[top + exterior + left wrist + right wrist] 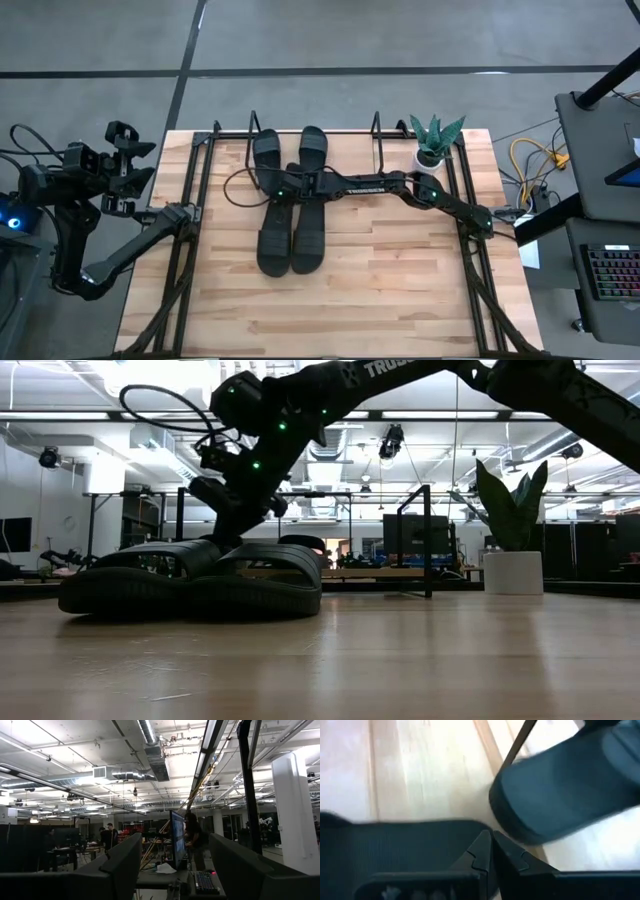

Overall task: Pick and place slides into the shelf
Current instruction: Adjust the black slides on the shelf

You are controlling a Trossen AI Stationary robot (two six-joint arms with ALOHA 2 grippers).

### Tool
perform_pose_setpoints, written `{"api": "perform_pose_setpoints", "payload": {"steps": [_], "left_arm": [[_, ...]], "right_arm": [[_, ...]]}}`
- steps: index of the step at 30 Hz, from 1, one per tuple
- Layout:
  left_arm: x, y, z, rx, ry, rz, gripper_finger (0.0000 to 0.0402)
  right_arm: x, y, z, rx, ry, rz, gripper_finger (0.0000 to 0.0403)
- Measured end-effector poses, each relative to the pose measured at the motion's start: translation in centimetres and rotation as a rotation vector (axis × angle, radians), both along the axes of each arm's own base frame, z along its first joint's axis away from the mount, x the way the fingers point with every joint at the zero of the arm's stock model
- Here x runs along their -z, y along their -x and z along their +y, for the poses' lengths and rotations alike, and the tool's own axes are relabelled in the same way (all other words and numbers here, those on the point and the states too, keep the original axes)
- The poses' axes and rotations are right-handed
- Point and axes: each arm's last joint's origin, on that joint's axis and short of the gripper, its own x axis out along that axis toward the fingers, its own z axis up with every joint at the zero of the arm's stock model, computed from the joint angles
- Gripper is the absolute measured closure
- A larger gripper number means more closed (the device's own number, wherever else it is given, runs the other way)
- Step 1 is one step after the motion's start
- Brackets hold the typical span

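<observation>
Two black slides point(289, 148) lie side by side on the shelf point(378, 140) at the table's far side. Two more slides point(290, 235) lie together on the tabletop just in front of it; the low view shows them as a pair point(190, 578). My right gripper point(285, 186) reaches across from the right, shut, and comes down at the far end of the table pair point(225, 525). In the right wrist view its fingertips point(489, 845) sit beside a ribbed black slide surface point(395, 845), with another slide point(570, 785) beyond. My left gripper point(125, 155) is open, raised off the table's left edge. My right gripper's shut fingertips point(482, 842) stand at the edge of the ribbed slide surface point(465, 832), coming from above at a slant from the table's right. I cannot tell whether they touch it. The slide lies flat on the table.
A potted plant point(432, 145) stands at the far right corner beside the shelf's right wire frame point(428, 540). Black rails run along both table sides. The bare wooden tabletop point(400, 280) stretches toward the near edge. A desk and keyboard lie beyond the right edge.
</observation>
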Motion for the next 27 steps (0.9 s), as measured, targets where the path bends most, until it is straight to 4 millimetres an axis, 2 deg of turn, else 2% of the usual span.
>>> {"api": "perform_pose_setpoints", "payload": {"steps": [7,20,27], "left_arm": [[0.1,0.0,0.0,0.001,0.009,0.004,0.0185],[0.1,0.0,0.0,0.001,0.009,0.004,0.0185],[0.0,0.0,0.0,0.002,0.008,0.004,0.0185]], "right_arm": [[0.4,0.6,-0.4,0.043,0.035,0.073,0.0394],[0.3,0.5,-2.3,0.115,0.09,0.034,0.0394],[0.3,0.5,-2.5,0.111,0.082,0.022,0.0394]]}}
